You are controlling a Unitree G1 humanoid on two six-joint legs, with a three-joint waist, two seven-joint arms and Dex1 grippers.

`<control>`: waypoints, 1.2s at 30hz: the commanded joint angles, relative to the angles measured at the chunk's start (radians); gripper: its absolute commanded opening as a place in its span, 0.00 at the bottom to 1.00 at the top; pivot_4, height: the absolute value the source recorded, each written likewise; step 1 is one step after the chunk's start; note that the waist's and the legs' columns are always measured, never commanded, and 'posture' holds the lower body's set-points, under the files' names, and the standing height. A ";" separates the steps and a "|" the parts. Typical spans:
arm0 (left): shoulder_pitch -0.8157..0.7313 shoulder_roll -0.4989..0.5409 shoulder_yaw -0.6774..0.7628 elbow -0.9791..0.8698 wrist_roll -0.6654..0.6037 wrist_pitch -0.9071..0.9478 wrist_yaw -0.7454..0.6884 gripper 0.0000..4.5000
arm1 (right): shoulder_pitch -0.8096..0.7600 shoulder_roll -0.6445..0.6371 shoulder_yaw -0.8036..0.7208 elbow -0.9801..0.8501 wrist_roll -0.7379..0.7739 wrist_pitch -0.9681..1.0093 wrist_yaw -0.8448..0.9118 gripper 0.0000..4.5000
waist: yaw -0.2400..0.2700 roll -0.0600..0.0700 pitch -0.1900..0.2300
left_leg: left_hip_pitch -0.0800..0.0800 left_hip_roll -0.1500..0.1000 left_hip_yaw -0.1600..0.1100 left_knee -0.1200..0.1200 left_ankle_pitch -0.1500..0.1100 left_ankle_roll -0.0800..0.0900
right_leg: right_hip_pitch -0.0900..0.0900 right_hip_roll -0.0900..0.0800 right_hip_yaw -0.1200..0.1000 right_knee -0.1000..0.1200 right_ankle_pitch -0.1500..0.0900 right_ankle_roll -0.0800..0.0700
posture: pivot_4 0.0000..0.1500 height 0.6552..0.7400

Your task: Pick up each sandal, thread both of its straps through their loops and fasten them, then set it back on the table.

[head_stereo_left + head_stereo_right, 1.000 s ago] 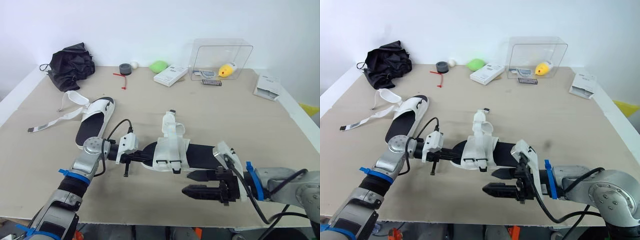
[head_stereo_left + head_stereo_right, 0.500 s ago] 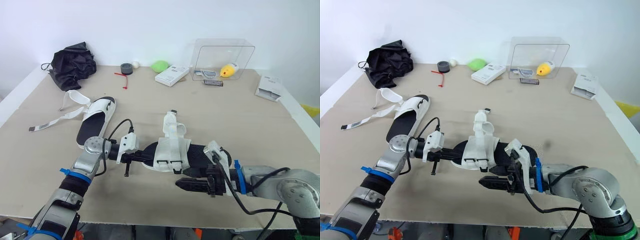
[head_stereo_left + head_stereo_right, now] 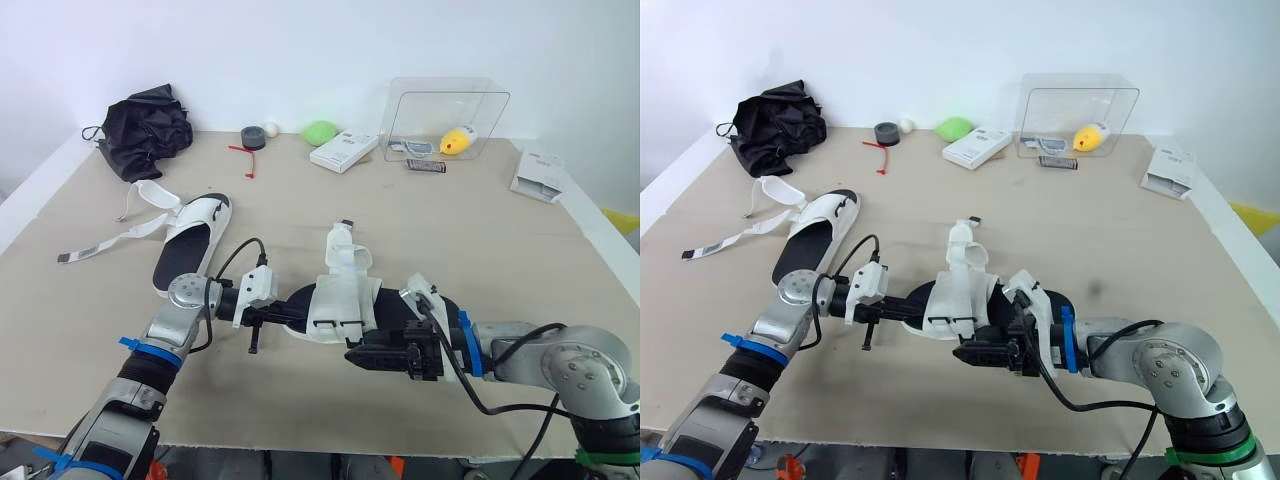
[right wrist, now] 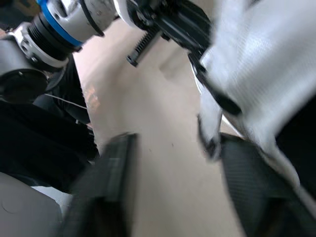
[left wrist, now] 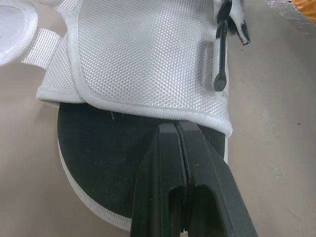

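Closing in, right gripper (image 3: pixel 355 357), fingers apart, has reached the white-strapped sandal (image 3: pixel 345 300) lying mid table (image 3: pixel 480 230); left gripper (image 5: pixel 177 129), fingers together, rests on its toe. Strap grab likely next.

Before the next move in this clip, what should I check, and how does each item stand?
1. Right gripper open: ok.
2. Left gripper shut at the near sandal's end: ok; whether it grips, cannot tell.
3. Strap end between the right fingers: cannot tell.
4. Near sandal's upright strap fastened: not ok, standing free.
5. Far sandal fastened: not ok, straps trail loose.
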 commanded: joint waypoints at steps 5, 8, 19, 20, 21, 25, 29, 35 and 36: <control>0.055 0.016 -0.072 0.051 0.071 0.030 -0.010 0.00 | -0.025 0.010 -0.026 -0.008 0.049 0.016 -0.008 0.01 | 0.000 0.000 0.000 | 0.000 0.000 0.000 0.000 0.000 0.000 | 0.000 0.000 0.000 0.000 0.000 0.000 | 1.00 1.00; 0.054 0.015 -0.072 0.051 0.070 0.030 -0.009 0.00 | -0.022 0.007 -0.027 -0.011 0.048 0.019 -0.007 0.01 | 0.000 0.000 0.000 | 0.000 0.000 0.000 0.000 0.000 0.000 | 0.000 0.000 0.000 0.000 0.000 0.000 | 1.00 1.00; 0.050 0.011 -0.073 0.057 0.072 0.025 -0.012 0.00 | 0.073 -0.139 -0.079 -0.254 0.187 -0.043 0.225 0.01 | 0.000 0.000 0.000 | -0.001 0.000 -0.001 0.000 0.000 0.000 | 0.000 0.000 -0.001 0.000 -0.001 0.001 | 1.00 1.00; 0.050 0.012 -0.073 0.057 0.072 0.024 -0.012 0.00 | 0.084 -0.150 -0.084 -0.273 0.215 -0.052 0.236 0.01 | 0.000 0.000 0.000 | 0.000 0.000 -0.001 0.000 0.000 0.000 | 0.000 0.000 -0.001 0.000 -0.001 0.001 | 1.00 1.00; 0.050 0.012 -0.073 0.057 0.071 0.024 -0.012 0.00 | 0.091 -0.158 -0.088 -0.287 0.241 -0.063 0.240 0.01 | 0.000 0.000 0.000 | 0.000 0.000 -0.001 0.000 0.000 0.000 | 0.000 0.000 -0.001 0.000 -0.001 0.001 | 1.00 1.00; 0.049 0.010 -0.074 0.061 0.072 0.023 -0.012 0.00 | 0.050 -0.139 -0.069 -0.213 0.330 -0.100 0.140 0.01 | 0.000 0.000 0.000 | 0.000 0.000 0.000 0.000 0.000 0.000 | 0.000 0.000 0.000 0.000 -0.001 0.001 | 1.00 1.00; 0.050 0.010 -0.075 0.064 0.073 0.021 -0.013 0.00 | -0.065 -0.077 -0.028 -0.062 0.411 -0.133 -0.040 0.01 | 0.000 -0.001 0.000 | 0.000 0.000 0.000 0.000 0.000 0.000 | 0.000 0.000 0.000 0.000 0.000 0.000 | 1.00 1.00; 0.053 0.012 -0.075 0.058 0.072 0.022 -0.013 0.00 | -0.268 0.050 -0.018 0.179 0.528 -0.218 -0.393 0.01 | 0.000 0.000 0.001 | 0.000 0.001 0.000 0.000 0.001 0.000 | 0.000 0.000 0.001 -0.001 0.003 -0.001 | 1.00 1.00; 0.053 0.012 -0.075 0.057 0.073 0.022 -0.012 0.00 | -0.277 0.057 -0.025 0.198 0.535 -0.224 -0.423 0.01 | 0.001 0.000 0.001 | -0.001 0.000 0.000 0.000 0.001 0.000 | 0.000 0.000 0.000 -0.001 0.003 -0.002 | 1.00 1.00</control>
